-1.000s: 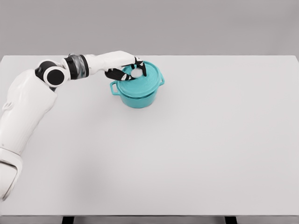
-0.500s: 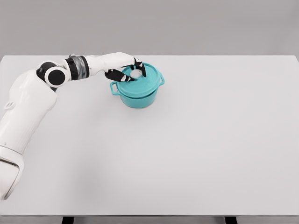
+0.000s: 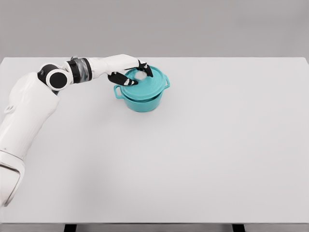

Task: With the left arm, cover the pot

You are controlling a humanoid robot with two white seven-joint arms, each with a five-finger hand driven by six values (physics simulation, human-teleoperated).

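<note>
Your left hand (image 3: 129,73) is sitting right over the teal pot (image 3: 142,93) near the back of the table (image 3: 217,145), and the lid (image 3: 144,83) looks like it's still sitting askew on the rim, so the covering part isn't quite done. The fingers (image 3: 119,78) look spread around the pale knob (image 3: 140,75) rather than pinching it, which I'd read as letting go, though it's small enough that I wouldn't swear they're fully clear. You'd want to seat the lid flat first, then lift straight up so you don't drag the lid off-center.
</note>
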